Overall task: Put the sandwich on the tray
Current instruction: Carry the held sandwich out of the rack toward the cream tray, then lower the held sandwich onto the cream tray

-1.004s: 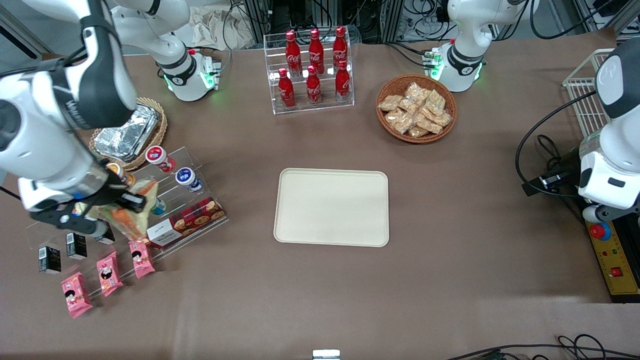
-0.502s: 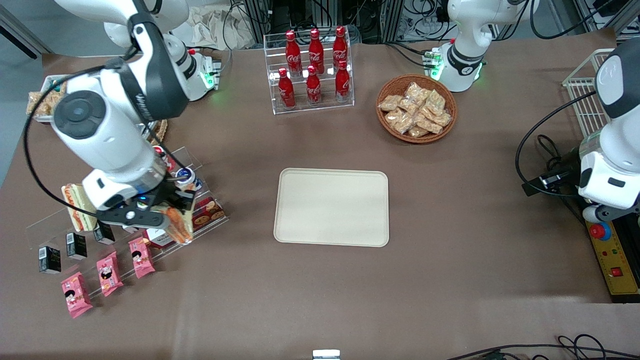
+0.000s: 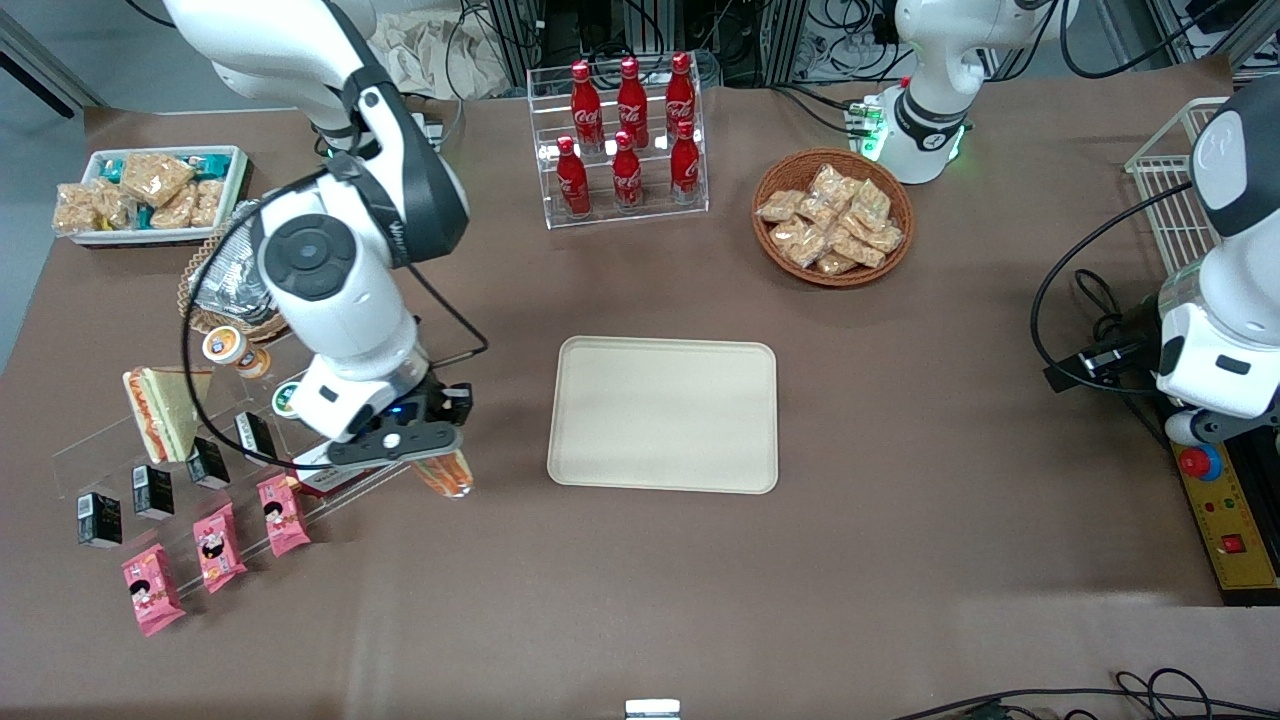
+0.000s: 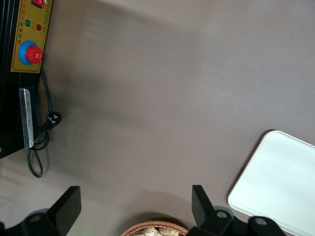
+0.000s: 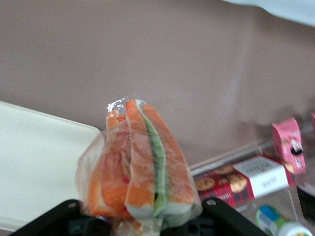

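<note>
Transit step. Gripper (image 3: 437, 462), left-centre of front view, pinching sandwich (image 3: 446, 474) w/ both fingers, lifted above table, near but not yet over tray (image 3: 664, 414) at frame centre. Next, likely: carry over tray, lower, release.

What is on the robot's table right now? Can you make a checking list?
Surface: brown table, bare near the front camera.
Job's things: sandwich in the gripper, above the table beside the tray; tray holds nothing.
Clutter: second sandwich, pink snack packets and cookie box at the acrylic stand; cola bottles; wicker basket of snacks; white bin of snacks.
Grippers: gripper shut on the sandwich.
Cables: black cable toward the parked arm's end.
Surroundings: emergency-stop box.
</note>
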{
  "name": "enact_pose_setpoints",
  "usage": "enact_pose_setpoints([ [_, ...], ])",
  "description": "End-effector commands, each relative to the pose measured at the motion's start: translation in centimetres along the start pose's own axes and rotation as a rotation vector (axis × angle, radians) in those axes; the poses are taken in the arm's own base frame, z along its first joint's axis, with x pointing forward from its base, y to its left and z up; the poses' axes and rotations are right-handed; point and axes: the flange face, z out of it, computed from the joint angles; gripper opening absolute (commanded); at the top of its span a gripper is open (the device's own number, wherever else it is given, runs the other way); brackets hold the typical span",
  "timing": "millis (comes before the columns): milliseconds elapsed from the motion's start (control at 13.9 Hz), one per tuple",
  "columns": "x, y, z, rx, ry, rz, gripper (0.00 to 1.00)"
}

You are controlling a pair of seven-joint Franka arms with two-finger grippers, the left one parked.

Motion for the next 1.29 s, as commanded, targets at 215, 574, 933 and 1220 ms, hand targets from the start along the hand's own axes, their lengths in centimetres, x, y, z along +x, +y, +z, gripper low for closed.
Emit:
enact_pose_setpoints([
  [215, 0.3, -8.8, 3.5, -0.002, 0.118, -0.308, 0.25],
  [574, 0.7, -16.7, 8.8, 0.033, 0.196, -0.551, 0.24],
  [933, 0.5, -20.4, 12.5, 0.043, 0.265, -0.814, 0.24],
  [1220, -0.5, -22.7, 18.1, 0.047, 0.311, -0.981, 0.24],
])
